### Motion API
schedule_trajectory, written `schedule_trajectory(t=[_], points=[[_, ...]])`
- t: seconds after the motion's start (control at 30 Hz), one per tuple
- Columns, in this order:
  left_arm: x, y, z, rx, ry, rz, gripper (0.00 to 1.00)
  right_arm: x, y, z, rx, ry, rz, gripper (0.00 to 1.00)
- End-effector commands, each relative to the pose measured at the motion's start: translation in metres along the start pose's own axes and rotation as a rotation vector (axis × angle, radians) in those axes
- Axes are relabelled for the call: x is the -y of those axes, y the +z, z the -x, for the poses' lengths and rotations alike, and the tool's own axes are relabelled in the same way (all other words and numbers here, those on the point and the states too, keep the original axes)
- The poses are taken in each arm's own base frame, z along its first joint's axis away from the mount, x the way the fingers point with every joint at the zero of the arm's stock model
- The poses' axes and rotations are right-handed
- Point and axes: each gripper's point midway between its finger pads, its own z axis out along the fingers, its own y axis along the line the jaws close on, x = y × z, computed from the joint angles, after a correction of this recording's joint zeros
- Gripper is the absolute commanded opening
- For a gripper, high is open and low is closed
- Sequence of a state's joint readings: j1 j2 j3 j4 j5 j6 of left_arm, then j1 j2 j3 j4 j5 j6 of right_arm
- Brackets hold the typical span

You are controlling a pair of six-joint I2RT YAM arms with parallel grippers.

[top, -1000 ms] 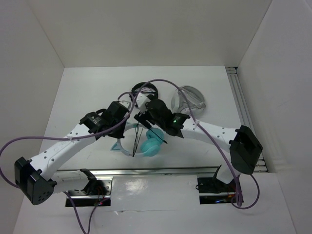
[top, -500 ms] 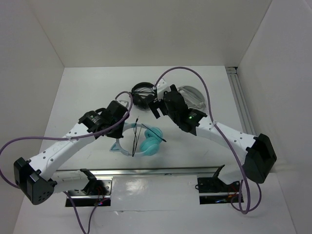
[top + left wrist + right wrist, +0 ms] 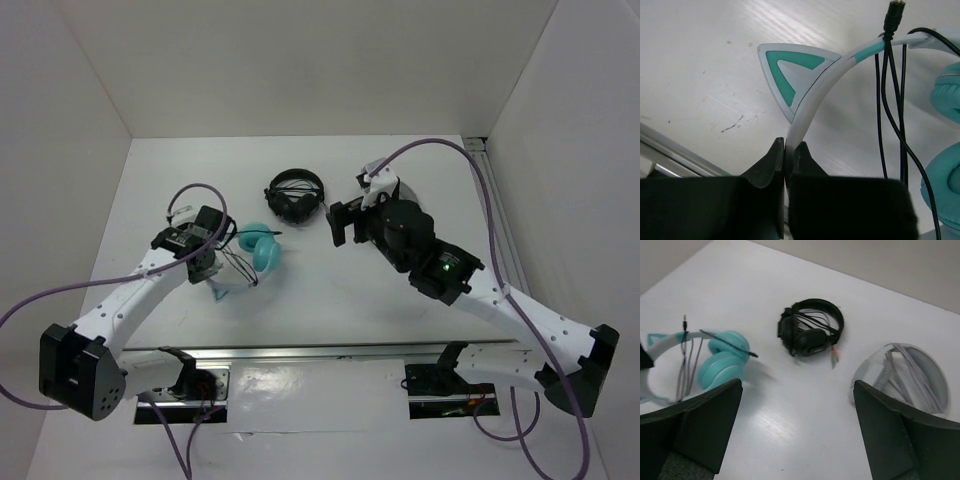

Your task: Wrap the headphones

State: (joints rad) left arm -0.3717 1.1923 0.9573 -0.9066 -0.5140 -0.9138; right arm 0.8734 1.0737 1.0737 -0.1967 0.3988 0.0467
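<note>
The headphones point(image 3: 256, 256) are found left of centre over the white table point(image 3: 330, 290); whether they rest on it or are lifted cannot be told. The pale headband point(image 3: 815, 90) is pinched edge-on between the closed fingers point(image 3: 767, 167) of the left gripper point(image 3: 786, 152), just below one cat ear point(image 3: 790, 75). The right gripper point(image 3: 343, 222) is held well apart, its fingers spread wide and nothing held. The thin black cable point(image 3: 889, 105) is draped in several strands across the headband beside the ear cups point(image 3: 722, 362), so the wrapping is judged partly done; the plug point(image 3: 892, 15) stands free and would need tucking. The band appears to be smooth hard plastic, a flat curved strip. The cups are round, teal and softly padded, and the cable is limp and glossy.
</note>
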Motion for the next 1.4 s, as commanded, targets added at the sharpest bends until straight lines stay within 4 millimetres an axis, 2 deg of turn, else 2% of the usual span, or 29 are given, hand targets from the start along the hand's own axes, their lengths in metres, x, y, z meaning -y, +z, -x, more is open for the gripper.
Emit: schedule_trajectory(t=[0.0,0.13,0.3,0.37,0.43,0.5,0.57,0.67,0.73,0.8,0.83,0.93,0.97,1.0,1.07,1.1,1.2,1.23,1.33,1.37], points=[[-0.02,0.011,0.021,0.08,-0.31,0.097,0.0,-0.024,-0.016,-0.013,-0.035,0.043,0.067,0.99],[-0.067,0.03,0.011,0.067,-0.485,0.276,0.0,-0.038,-0.022,-0.027,-0.071,0.038,0.088,0.99],[-0.108,0.05,0.007,0.072,-0.658,0.423,0.0,-0.052,-0.023,-0.043,-0.08,0.031,0.12,0.99],[-0.128,0.059,-0.006,0.04,-0.771,0.505,0.0,-0.057,-0.024,-0.044,-0.078,0.032,0.138,0.99],[-0.144,0.071,-0.018,0.003,-0.885,0.568,0.0,-0.062,-0.021,-0.058,-0.104,0.031,0.158,0.99],[-0.144,0.082,-0.015,-0.025,-0.914,0.539,0.0,-0.064,-0.021,-0.06,-0.106,0.032,0.167,0.99],[-0.149,0.094,-0.026,-0.069,-0.928,0.559,0.02,-0.071,-0.023,-0.065,-0.119,0.026,0.197,0.99],[-0.153,0.108,-0.035,-0.136,-0.952,0.584,0.21,-0.074,-0.023,-0.073,-0.136,0.024,0.203,0.99],[-0.147,0.117,-0.034,-0.165,-0.95,0.547,0.25,-0.073,-0.025,-0.076,-0.136,0.034,0.203,0.99],[-0.144,0.123,-0.034,-0.184,-0.948,0.525,0.36,-0.074,-0.025,-0.081,-0.145,0.03,0.21,0.99],[-0.142,0.124,-0.032,-0.182,-0.946,0.508,0.48,-0.077,-0.028,-0.078,-0.138,0.032,0.221,0.99],[-0.14,0.123,-0.03,-0.176,-0.936,0.483,0.72,-0.076,-0.028,-0.083,-0.148,0.036,0.218,0.99],[-0.138,0.122,-0.028,-0.173,-0.942,0.469,0.85,-0.076,-0.029,-0.081,-0.14,0.04,0.22,0.99],[-0.138,0.12,-0.026,-0.166,-0.937,0.461,0.91,-0.079,-0.031,-0.081,-0.141,0.038,0.23,0.99],[-0.136,0.114,-0.017,-0.139,-0.942,0.421,0.94,-0.079,-0.032,-0.084,-0.152,0.041,0.228,0.99],[-0.136,0.111,-0.014,-0.127,-0.935,0.409,1.0,-0.082,-0.034,-0.08,-0.145,0.043,0.238,0.99],[-0.135,0.095,0.0,-0.06,-0.932,0.374,1.0,-0.082,-0.037,-0.082,-0.161,0.025,0.228,0.99],[-0.133,0.091,0.001,-0.052,-0.928,0.362,1.0,-0.083,-0.037,-0.076,-0.15,0.032,0.23,0.99],[-0.125,0.073,0.024,0.025,-0.914,0.282,1.0,-0.084,-0.041,-0.077,-0.158,0.018,0.226,0.99],[-0.123,0.066,0.026,0.029,-0.894,0.268,1.0,-0.082,-0.042,-0.069,-0.139,0.028,0.219,0.99]])
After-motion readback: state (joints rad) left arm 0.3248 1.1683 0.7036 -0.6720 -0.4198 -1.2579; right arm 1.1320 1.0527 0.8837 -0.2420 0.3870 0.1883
